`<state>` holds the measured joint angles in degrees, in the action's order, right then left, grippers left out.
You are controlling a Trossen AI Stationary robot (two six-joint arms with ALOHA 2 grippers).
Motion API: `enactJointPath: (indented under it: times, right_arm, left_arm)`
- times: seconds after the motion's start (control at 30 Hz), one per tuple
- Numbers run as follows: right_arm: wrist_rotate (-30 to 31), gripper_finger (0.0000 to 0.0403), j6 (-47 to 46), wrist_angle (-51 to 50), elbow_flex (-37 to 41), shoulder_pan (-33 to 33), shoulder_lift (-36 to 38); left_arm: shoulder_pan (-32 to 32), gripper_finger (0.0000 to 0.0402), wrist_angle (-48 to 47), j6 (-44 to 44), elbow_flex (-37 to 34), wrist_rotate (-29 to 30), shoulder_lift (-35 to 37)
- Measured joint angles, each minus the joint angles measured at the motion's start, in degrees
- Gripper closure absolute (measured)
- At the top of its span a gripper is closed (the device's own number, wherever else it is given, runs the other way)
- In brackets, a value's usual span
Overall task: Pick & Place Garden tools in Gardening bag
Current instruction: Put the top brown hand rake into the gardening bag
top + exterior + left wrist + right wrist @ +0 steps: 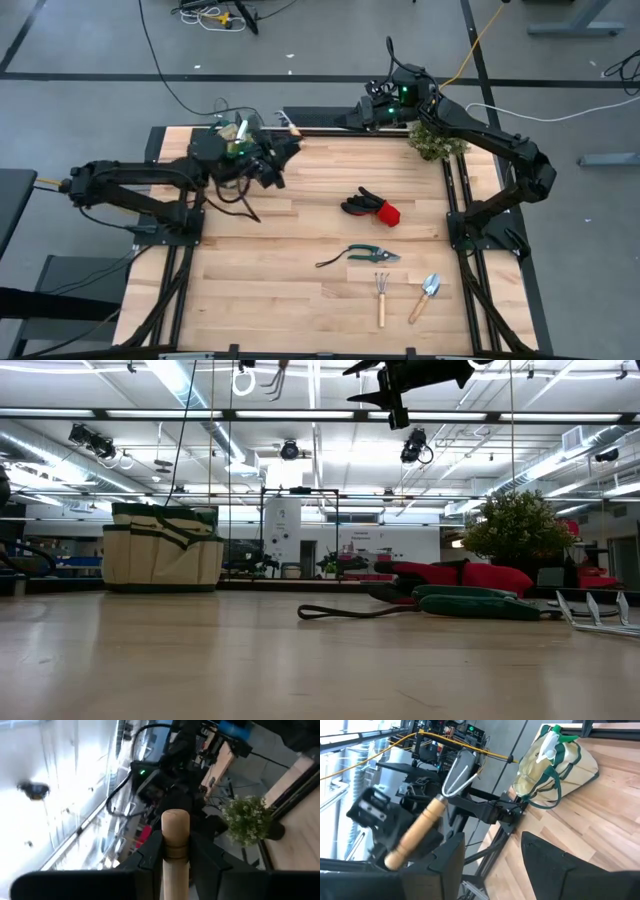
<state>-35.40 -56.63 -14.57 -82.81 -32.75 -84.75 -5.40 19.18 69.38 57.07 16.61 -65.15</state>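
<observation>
My left claw (283,160) clamped on wooden-handled fork (427,820) to right of gardening bag (232,142) at table's (300,290) 11 o'clock, my right claw (490,855) wide, empty, at 1 o'clock.

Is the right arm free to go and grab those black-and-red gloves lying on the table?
Probably yes. The right gripper is open and empty, parked by the plant, and the gloves lie in the open with bare wood around them. The left gripper, shut on a wooden-handled tool, is off to the side.
</observation>
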Motion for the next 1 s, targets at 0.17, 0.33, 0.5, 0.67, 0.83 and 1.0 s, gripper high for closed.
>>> enactJointPath:
  times: [0.17,0.33,0.5,0.67,0.83,1.0]
  right_arm:
    - [0.0,0.0206,0.19,0.09,0.0,0.02,0.0]
    - [0.0,0.0206,0.44,0.59,0.0,0.0,0.0]
    - [0.0,0.0206,1.76,1.38,0.0,0.02,0.0]
    - [-0.02,0.0206,2.18,1.73,0.0,0.0,0.0]
    - [-0.11,0.0206,2.48,1.73,0.0,0.0,0.0]
    - [-0.17,0.0206,2.9,1.7,0.0,0.01,0.0]
  left_arm:
    - [-1.23,0.032,-4.0,-8.42,-0.08,2.53,4.27]
    - [-2.59,0.032,-5.04,-10.85,-0.08,6.55,8.3]
    - [-6.29,0.032,-10.59,-17.5,-0.06,6.67,12.14]
    - [-11.42,0.0319,-18.64,-26.6,-0.06,3.41,14.79]
    - [-15.51,0.0321,-25.78,-34.0,-0.06,1.53,15.76]
    - [-18.24,0.0319,-30.12,-38.5,-0.06,1.55,15.88]
